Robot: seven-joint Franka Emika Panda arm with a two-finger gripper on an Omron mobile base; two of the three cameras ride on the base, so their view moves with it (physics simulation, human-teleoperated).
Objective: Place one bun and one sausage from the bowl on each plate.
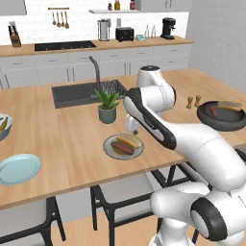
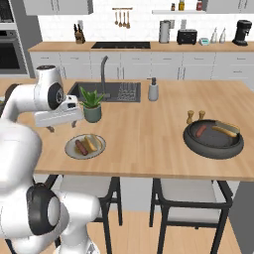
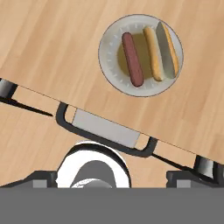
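Our tool (image 2: 58, 118) hangs over the full plate (image 2: 85, 146); we cannot tell its grip. The bowl (image 2: 213, 139) lies far along the desk's (image 2: 149, 129) front edge.

No legible text or labels anywhere.

The wooden desk (image 2: 149, 134) carries a beige plate (image 1: 111, 151) near its front edge, holding a sausage (image 1: 122, 148) and a bun (image 1: 128, 141) side by side. A potted plant (image 1: 107, 105) stands just behind it. The dark bowl (image 2: 213, 145) sits well to the right, two shakers (image 2: 195, 116) just behind it. A light blue plate (image 1: 18, 168) lies far left.
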